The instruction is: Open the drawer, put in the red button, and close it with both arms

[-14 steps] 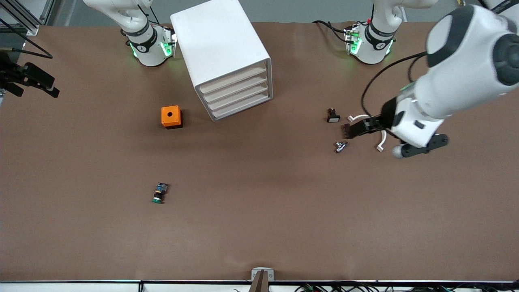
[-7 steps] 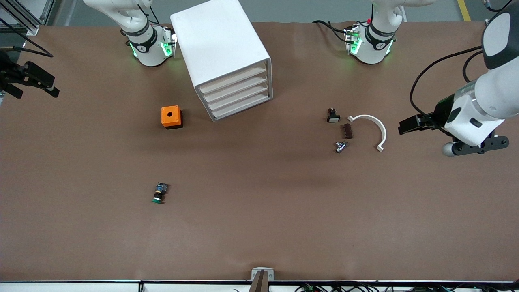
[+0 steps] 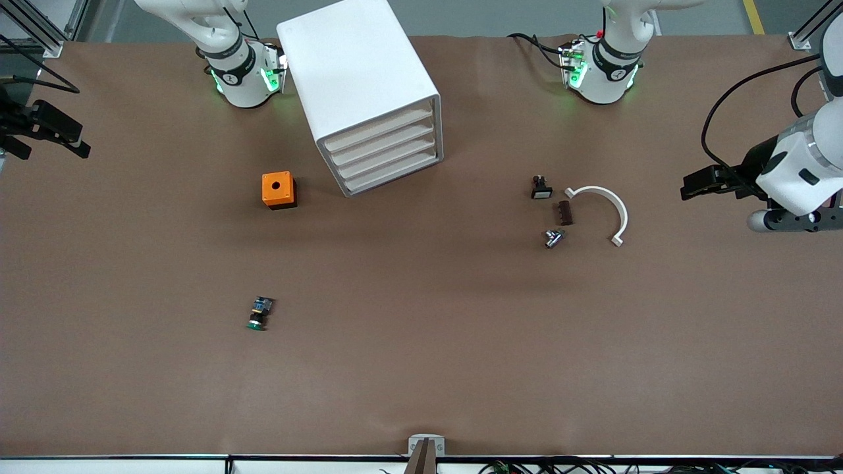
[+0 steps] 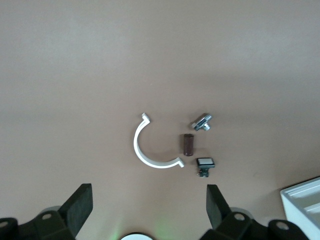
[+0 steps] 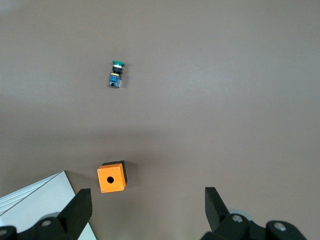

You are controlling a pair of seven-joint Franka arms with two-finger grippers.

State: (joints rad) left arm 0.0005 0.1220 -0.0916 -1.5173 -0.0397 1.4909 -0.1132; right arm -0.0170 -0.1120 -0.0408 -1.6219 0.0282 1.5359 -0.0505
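Observation:
The white cabinet (image 3: 355, 66) stands near the right arm's base with all four drawers pushed in; the uppermost drawer (image 3: 379, 131) is shut. A corner of the cabinet shows in the left wrist view (image 4: 305, 205) and in the right wrist view (image 5: 35, 205). No red button shows in any view. My left gripper (image 3: 690, 189) is open and empty, up in the air over bare table at the left arm's end; it also shows in its wrist view (image 4: 148, 207). My right gripper (image 3: 76, 141) is open and empty at the right arm's end; it also shows in its wrist view (image 5: 147, 210).
A green-capped button (image 3: 258, 314) (image 5: 116, 74) lies nearer the front camera than the orange box with a hole (image 3: 278, 189) (image 5: 111, 177). A white arc (image 3: 615, 198) (image 4: 137, 145), a brown piece (image 3: 564, 212), a white-capped switch (image 3: 541, 189) and a silver part (image 3: 554, 237) lie together.
My left arm has drawn back from over the small parts toward the left arm's end of the table, uncovering the white arc and brown piece. The right gripper has hardly moved.

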